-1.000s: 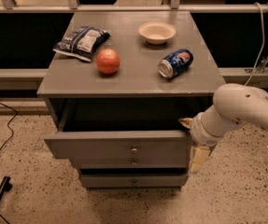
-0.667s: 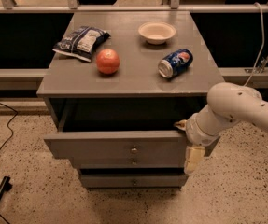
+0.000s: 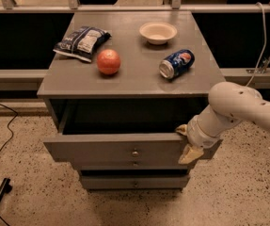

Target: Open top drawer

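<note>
Top drawer (image 3: pixel 106 147) looks mostly open, gripper (image 3: pixel 185 141) fingers still closing around its front's right end, so next is probably one last pull straight out.

arm (image 3: pixel 240 108): white, rounded, dark dots | end effector (image 3: pixel 186 142), at right end of top drawer (image 3: pixel 111 148): yellowish-tan, apparently

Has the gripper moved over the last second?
Yes. The gripper, at the front of the top drawer near one end, has edged slightly toward the drawer's centre knob, which has stayed put.
</note>
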